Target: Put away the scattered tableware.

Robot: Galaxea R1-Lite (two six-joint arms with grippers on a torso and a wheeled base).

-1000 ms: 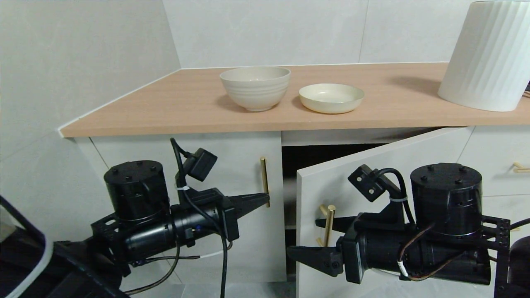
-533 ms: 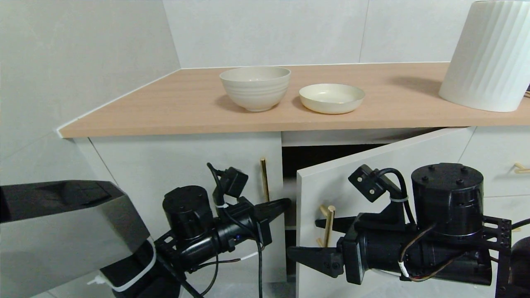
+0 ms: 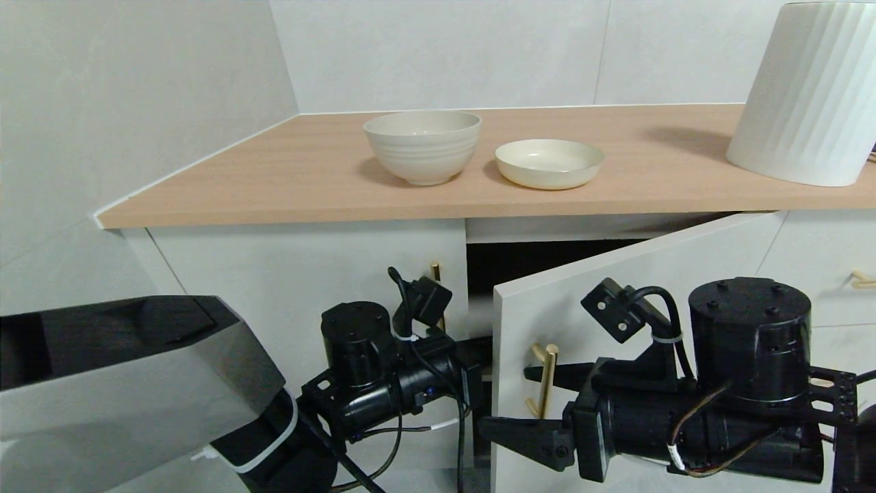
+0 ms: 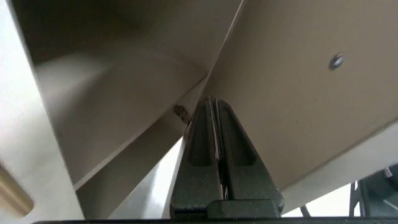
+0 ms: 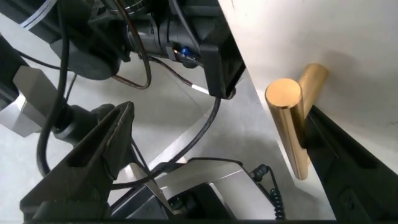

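Observation:
A cream bowl (image 3: 421,146) and a shallow cream plate (image 3: 549,163) stand side by side on the wooden counter (image 3: 274,185). Below them the right cabinet door (image 3: 616,274) hangs ajar. My left gripper (image 4: 212,104) is shut with nothing in it, and its tip sits in the gap behind that door's edge (image 3: 479,346), against the inner face. My right gripper (image 3: 532,404) is open in front of the door. Its fingers stand on either side of the gold door handle (image 5: 291,118), not closed on it.
A tall white ribbed container (image 3: 804,96) stands at the counter's right end. The left cabinet door (image 3: 308,274) is closed, its gold handle (image 3: 435,270) just above my left wrist. Another gold handle (image 3: 864,277) shows far right. A tiled wall closes off the left side.
My left arm has swung right and forward, taking its shut gripper from in front of the left door's handle into the gap behind the ajar door. The right gripper stays around the handle.

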